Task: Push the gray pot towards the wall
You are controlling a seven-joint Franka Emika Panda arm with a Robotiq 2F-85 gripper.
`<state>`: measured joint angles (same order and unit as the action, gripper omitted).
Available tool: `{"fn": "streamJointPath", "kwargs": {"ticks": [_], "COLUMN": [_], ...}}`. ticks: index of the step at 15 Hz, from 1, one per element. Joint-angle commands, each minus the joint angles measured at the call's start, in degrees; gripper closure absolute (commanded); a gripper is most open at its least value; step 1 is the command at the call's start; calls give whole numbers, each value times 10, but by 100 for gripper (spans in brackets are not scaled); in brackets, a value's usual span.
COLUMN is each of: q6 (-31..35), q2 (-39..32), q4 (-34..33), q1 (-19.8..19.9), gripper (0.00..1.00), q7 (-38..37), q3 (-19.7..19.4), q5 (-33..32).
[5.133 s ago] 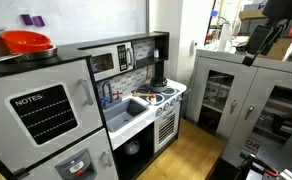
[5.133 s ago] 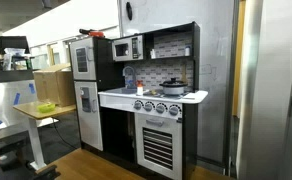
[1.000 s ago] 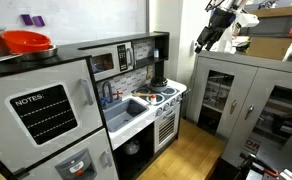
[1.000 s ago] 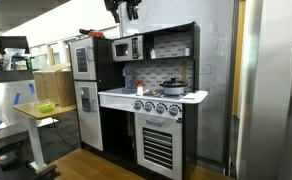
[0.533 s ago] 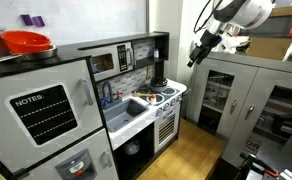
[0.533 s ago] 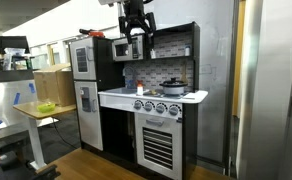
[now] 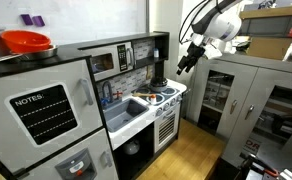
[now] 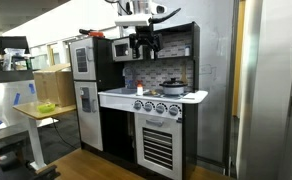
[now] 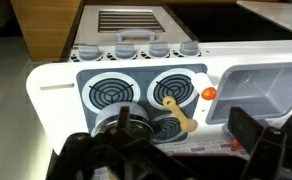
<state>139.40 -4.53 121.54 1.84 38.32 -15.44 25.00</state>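
The gray pot [image 9: 122, 123] sits on a back burner of the toy stove, next to the tiled wall [image 9: 201, 148]. The pot also shows in both exterior views [image 7: 158, 82] [image 8: 173, 87], in front of the wall [image 8: 176, 70]. My gripper [image 7: 186, 62] [image 8: 144, 46] hangs in the air above the toy kitchen's counter, well clear of the pot. In the wrist view its dark fingers stand wide apart at the bottom edge [image 9: 164, 148], open and empty.
A wooden spoon [image 9: 176, 112] lies across the burner beside the pot. The toy sink [image 9: 271, 85] [image 7: 131, 107] is beside the stove. A microwave [image 8: 126, 48] and a shelf hang above the counter. A red-orange bowl [image 7: 26, 42] sits on the toy fridge. Gray cabinets [image 7: 236, 95] stand nearby.
My arm has come down from high above the toy kitchen and moved toward the stove. The pot has not moved.
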Motion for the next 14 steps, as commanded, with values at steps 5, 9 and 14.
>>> {"fn": "streamJointPath", "kwargs": {"ticks": [5,9,14], "q6": [8,-2,-24], "q2": [-114,-155,-206], "q4": [-119,-194,-269], "q1": [78,94,100], "gripper": [0,0,0], "q7": [-39,-46,-58], "q3": [55,81,122], "q5": [-57,-94,-116]}}
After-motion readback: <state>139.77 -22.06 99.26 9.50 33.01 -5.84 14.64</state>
